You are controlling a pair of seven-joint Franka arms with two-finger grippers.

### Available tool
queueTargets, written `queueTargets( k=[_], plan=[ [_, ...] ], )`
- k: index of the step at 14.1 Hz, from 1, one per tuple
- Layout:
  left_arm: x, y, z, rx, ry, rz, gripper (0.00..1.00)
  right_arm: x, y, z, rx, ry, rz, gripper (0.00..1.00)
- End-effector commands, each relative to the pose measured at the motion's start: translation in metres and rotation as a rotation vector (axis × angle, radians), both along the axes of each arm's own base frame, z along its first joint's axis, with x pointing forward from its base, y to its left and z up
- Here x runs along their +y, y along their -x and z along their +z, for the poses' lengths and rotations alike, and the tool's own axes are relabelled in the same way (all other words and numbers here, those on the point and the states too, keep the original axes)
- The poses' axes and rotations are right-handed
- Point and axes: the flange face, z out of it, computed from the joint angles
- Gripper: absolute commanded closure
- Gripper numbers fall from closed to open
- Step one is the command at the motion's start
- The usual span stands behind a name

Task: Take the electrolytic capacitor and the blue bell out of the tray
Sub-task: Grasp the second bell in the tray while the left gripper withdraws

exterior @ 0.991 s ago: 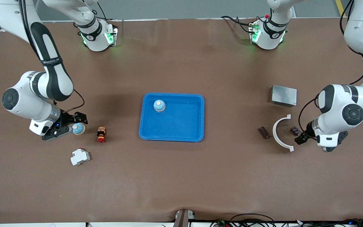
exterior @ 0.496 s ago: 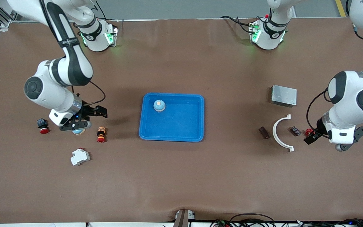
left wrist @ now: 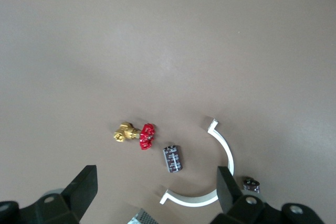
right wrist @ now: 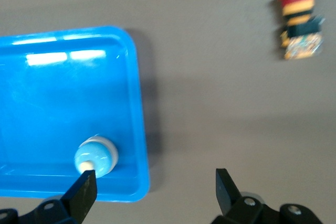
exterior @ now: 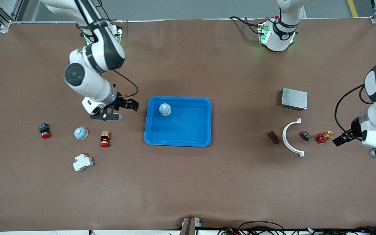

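Note:
A light-blue bell [exterior: 81,133] sits on the table toward the right arm's end. A second bell [exterior: 165,109] [right wrist: 95,156] stands in the blue tray [exterior: 178,143] [right wrist: 137,124]. My right gripper [exterior: 122,110] [right wrist: 155,188] hangs open and empty over the bare table beside the tray's edge. A dark capacitor [exterior: 305,135] [left wrist: 172,159] lies beside a white arc [exterior: 291,137] [left wrist: 207,195], and another capacitor [exterior: 273,137] [left wrist: 251,184] lies by the arc on the tray's side. My left gripper [exterior: 340,141] [left wrist: 155,190] is open and empty, raised over the table's left-arm end.
A red-and-brass valve [exterior: 321,137] [left wrist: 135,134] lies by the nearer capacitor, and a grey metal box [exterior: 294,99] sits farther from the camera. Around the loose bell are a red push button [exterior: 43,130], an emergency-stop button [exterior: 104,139] [right wrist: 300,22] and a white breaker [exterior: 83,162].
My right gripper left the bell on the table, rose and moved to the tray's edge. My left gripper drew back from the capacitor toward its end of the table, uncovering the valve.

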Motion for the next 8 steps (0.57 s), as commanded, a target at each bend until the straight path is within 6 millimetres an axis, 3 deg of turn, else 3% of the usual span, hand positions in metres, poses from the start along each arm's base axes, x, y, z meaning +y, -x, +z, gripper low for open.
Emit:
queueTargets(
  k=[1,4,8],
  plan=[
    [-0.015,0.009,0.046,0.002,-0.019,-0.029,0.00,0.026,0.028,0.000,0.002,0.029,-0.057,0.00],
    [-0.025,0.022,0.090,0.016,0.083,-0.028,0.00,0.062,0.051,-0.004,-0.010,0.067,-0.083,0.00],
    [-0.042,0.051,0.139,0.030,0.058,-0.139,0.00,0.096,0.069,-0.011,-0.047,0.067,-0.141,0.00]
  ],
)
